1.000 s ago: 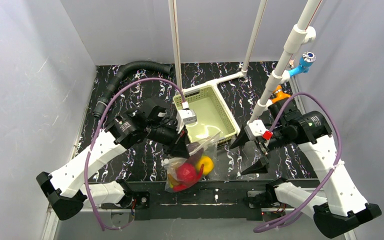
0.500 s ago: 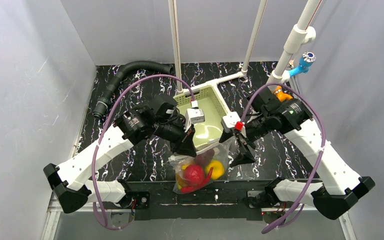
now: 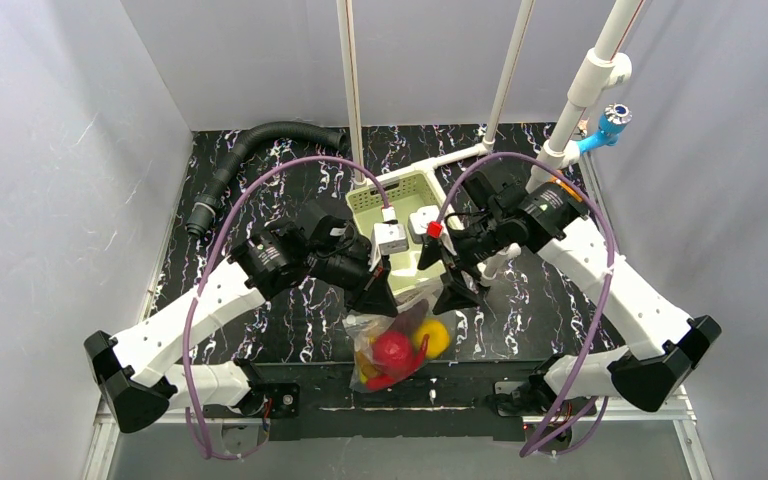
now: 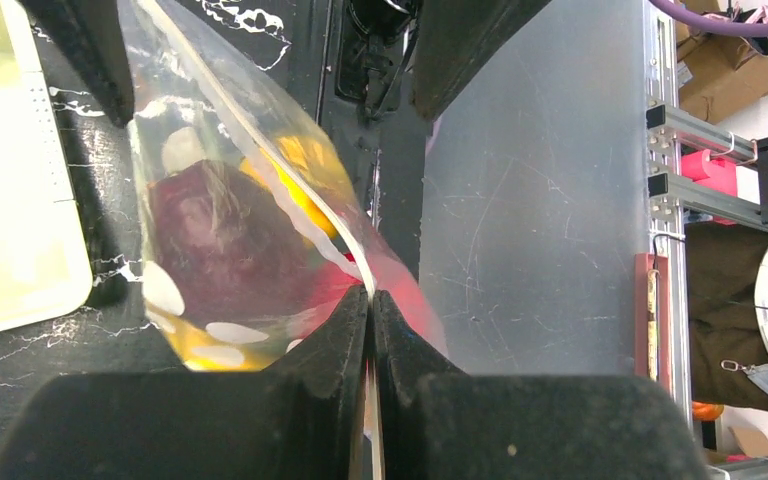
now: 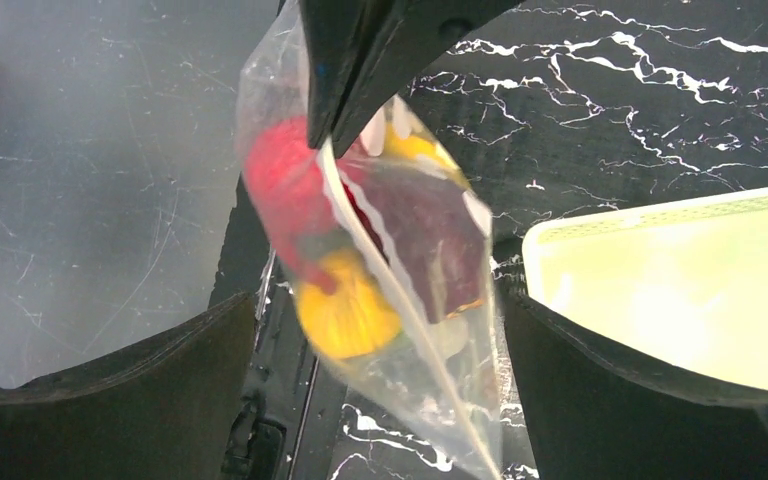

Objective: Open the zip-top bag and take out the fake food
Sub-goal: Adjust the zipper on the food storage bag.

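Pinching the top edge of the zip-top bag (image 3: 407, 322), our left gripper (image 3: 378, 297) is clamped tight on the plastic, and the fake food (image 3: 393, 350) sits inside at six o'clock. At three o'clock our right gripper (image 3: 442, 283) is spread wide around the bag, not gripping it. The basket (image 3: 388, 189) lies at twelve o'clock.

The left hand (image 4: 370, 305) pinches the zip-top bag (image 4: 175, 110) by its edge, dark red and yellow fake food (image 4: 215, 240) inside.
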